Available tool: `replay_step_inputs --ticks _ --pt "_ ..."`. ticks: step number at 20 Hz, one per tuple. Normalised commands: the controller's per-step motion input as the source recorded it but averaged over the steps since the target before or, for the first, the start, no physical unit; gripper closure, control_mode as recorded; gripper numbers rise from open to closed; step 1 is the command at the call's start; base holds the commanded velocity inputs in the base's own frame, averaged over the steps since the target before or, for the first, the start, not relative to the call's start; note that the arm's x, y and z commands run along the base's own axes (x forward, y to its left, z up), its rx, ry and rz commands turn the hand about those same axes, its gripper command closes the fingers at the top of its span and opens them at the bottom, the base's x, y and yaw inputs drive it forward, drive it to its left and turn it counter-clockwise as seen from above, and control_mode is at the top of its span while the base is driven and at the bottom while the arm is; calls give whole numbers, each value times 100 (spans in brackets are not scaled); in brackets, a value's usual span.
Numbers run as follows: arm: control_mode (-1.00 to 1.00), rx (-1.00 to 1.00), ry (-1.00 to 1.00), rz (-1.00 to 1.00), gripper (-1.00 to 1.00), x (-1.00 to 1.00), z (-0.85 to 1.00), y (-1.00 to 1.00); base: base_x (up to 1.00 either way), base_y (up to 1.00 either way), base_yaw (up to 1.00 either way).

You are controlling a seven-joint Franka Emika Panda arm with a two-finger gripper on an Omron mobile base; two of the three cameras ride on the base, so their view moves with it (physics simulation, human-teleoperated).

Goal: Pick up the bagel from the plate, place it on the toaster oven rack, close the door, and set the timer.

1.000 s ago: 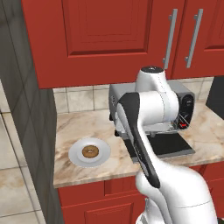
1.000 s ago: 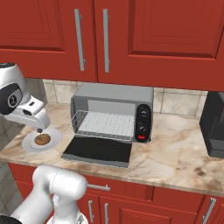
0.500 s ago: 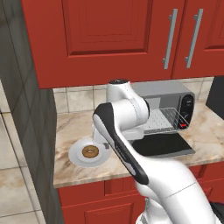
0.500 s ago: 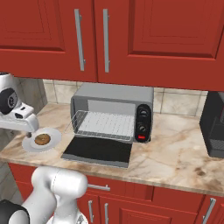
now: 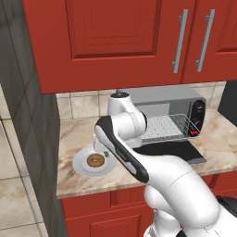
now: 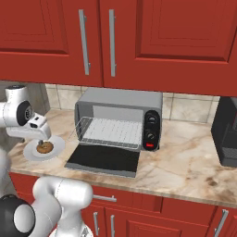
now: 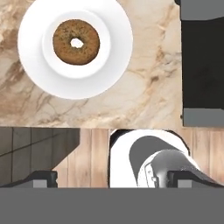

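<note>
Red cabinets [image 6: 139, 41] above marble counter [image 6: 185, 157]; black appliance [image 6: 227, 132], perhaps a coffee machine.

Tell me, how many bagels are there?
1. The bagel sits in the middle of the plate, left of the toaster oven. None on its rack.

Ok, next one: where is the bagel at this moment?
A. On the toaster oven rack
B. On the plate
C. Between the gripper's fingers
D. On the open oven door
B: the bagel lies in the middle of the plate, apart from the open gripper, and nothing lies on the rack.
</note>
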Motion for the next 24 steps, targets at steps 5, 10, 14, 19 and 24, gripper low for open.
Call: replay_step_inputs --ticks 5,10,14,19,24 --pt "-100 2 0 7 -100 48 -20 28 0 0 0" --pt "-100 1 0 6 -100 37 -31 19 0 0 0" --pt "-100 2 0 5 -100 31 -32 10 0 0 0" --pt "-100 6 0 4 -100 18 -24 1 0 0 0" --pt "-100 10 0 1 -100 5 -28 0 0 0 0"
